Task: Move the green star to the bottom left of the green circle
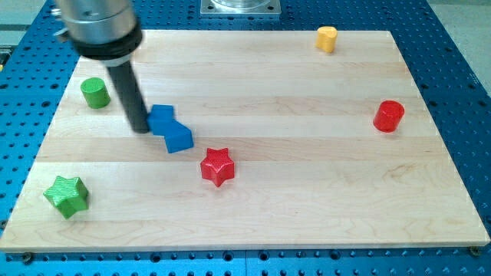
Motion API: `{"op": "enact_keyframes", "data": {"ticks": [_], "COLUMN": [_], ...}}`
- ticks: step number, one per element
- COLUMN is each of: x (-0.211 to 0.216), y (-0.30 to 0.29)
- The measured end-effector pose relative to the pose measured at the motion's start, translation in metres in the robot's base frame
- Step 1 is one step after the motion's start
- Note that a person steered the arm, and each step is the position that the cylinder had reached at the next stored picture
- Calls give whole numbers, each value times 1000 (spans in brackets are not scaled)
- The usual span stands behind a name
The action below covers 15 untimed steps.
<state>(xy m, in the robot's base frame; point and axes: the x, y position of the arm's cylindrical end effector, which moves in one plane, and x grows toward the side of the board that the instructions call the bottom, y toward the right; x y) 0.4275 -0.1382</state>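
The green star [67,195] lies near the board's bottom left corner. The green circle [95,93] stands at the view's upper left, well above the star. My tip [140,128] rests on the board right of the green circle, touching or almost touching the left side of the blue block [169,128]. The tip is far above and to the right of the green star.
A red star [217,165] lies near the middle, below and right of the blue block. A red cylinder [389,116] stands at the right. A yellow block [327,38] sits at the top right. The wooden board [307,199] rests on a blue perforated table.
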Motion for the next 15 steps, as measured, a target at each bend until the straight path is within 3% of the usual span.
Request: {"op": "enact_keyframes", "data": {"ticks": [1,2,3,5,6,7,8,9,10,13,14,15], "x": [-6,13,77,111,166,185,178,131,122,183,149,124], "y": [34,6,-12,-1,-5,-55,-111,-114,-99,-57,-47,-94]}}
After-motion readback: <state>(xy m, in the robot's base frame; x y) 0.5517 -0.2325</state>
